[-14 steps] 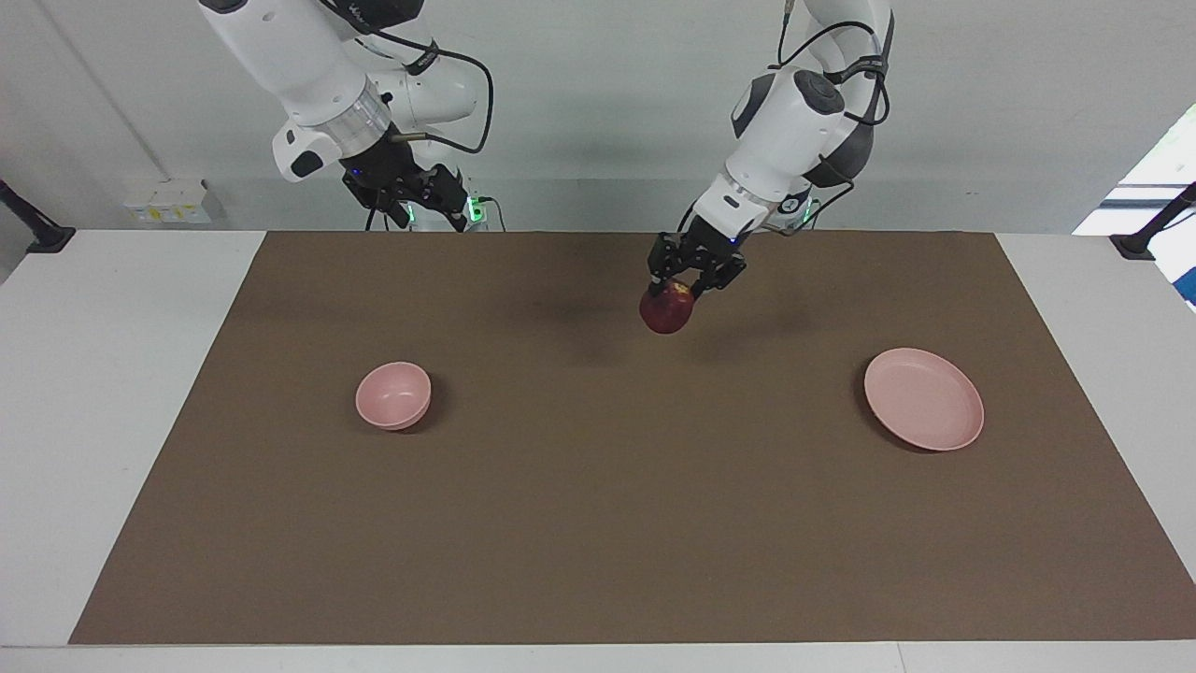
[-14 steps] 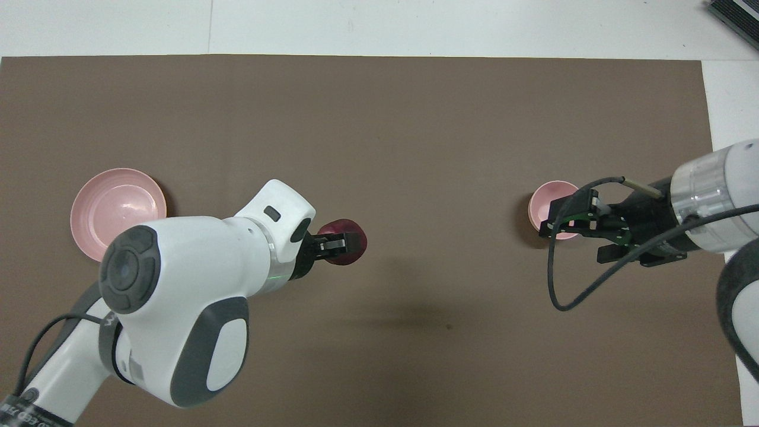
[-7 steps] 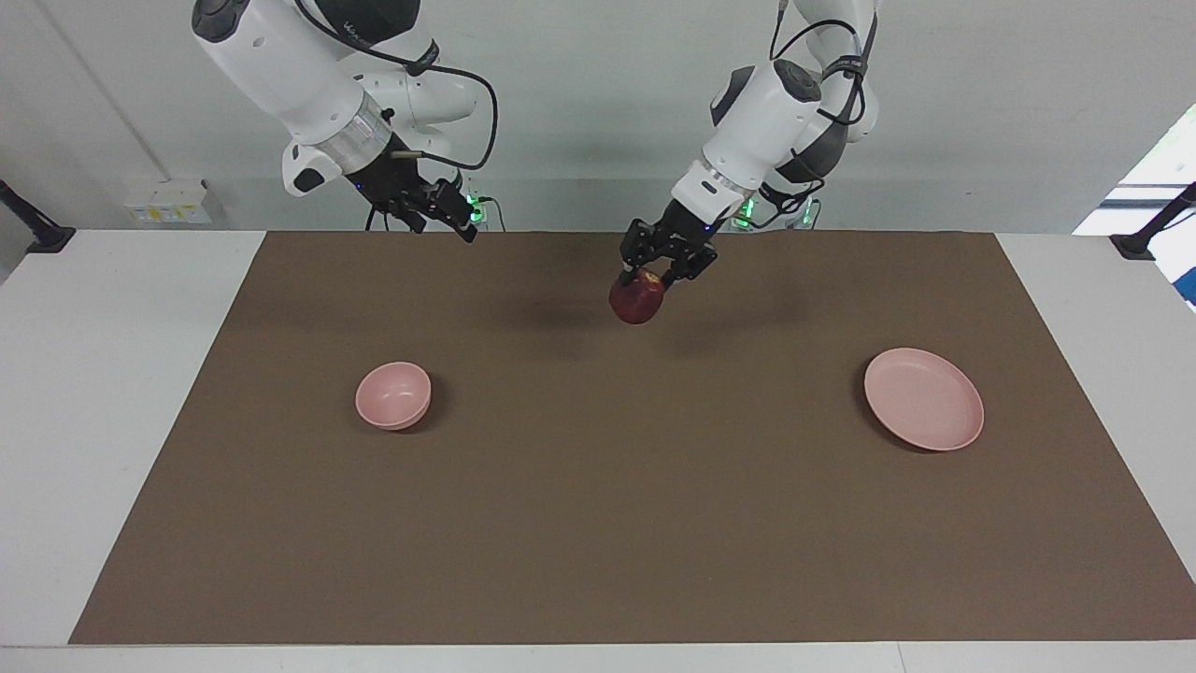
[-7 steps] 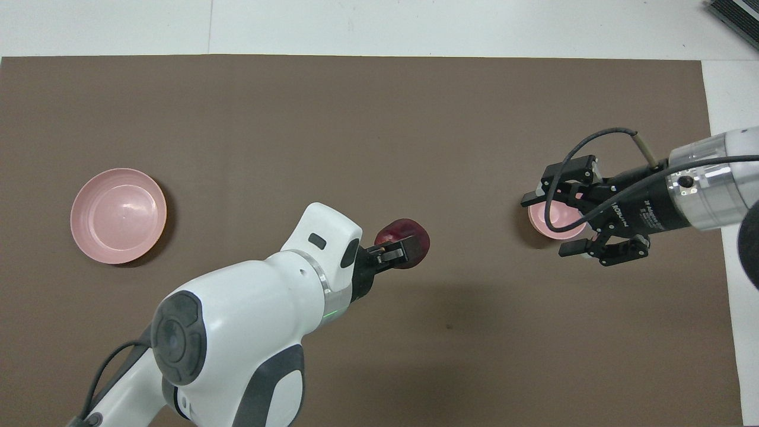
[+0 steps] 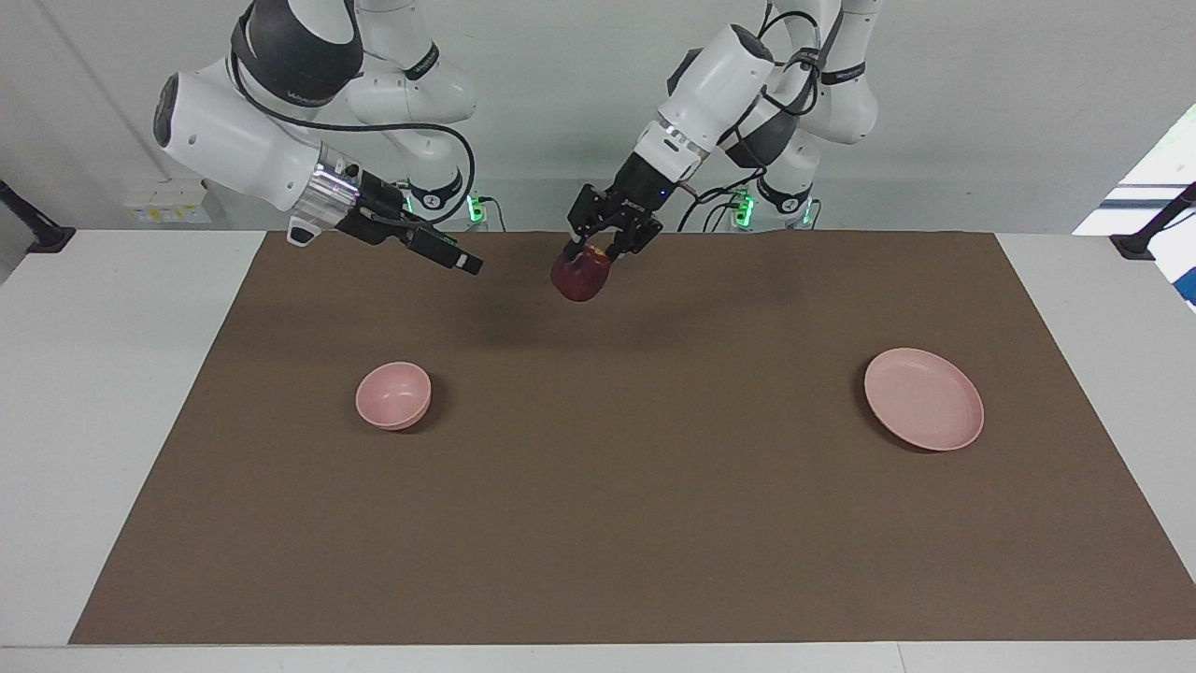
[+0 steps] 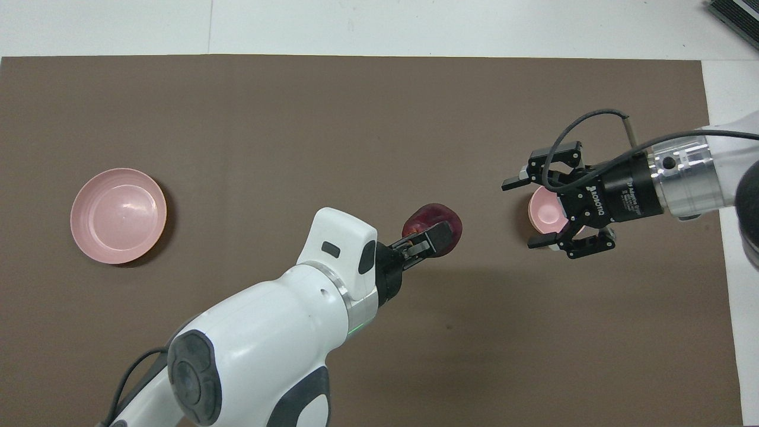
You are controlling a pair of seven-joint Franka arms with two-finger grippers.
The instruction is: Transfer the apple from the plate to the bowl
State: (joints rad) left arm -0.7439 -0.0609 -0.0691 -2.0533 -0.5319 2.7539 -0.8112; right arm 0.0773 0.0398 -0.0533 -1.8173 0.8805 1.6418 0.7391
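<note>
Left claw (image 5: 595,254) is up in the air over the middle of the brown mat (image 5: 617,523), toward the robots' edge of the bench (image 5: 112,374); it's clenched on the apple (image 5: 580,275), gripping it from the top w/ the fruit hanging below the fingertips; apple's clear of the mat, touching nothing else. Right claw (image 5: 464,264) hovers over the mat too, fingers spread wide, nothing in them, pointing toward the apple; seen from above it overlaps the bowl (image 5: 393,395), but it's well above it. Bowl sits empty toward the right arm's end of the bench; plate (image 5: 923,398) sits empty toward the left arm's end, well apart from the bowl.
</note>
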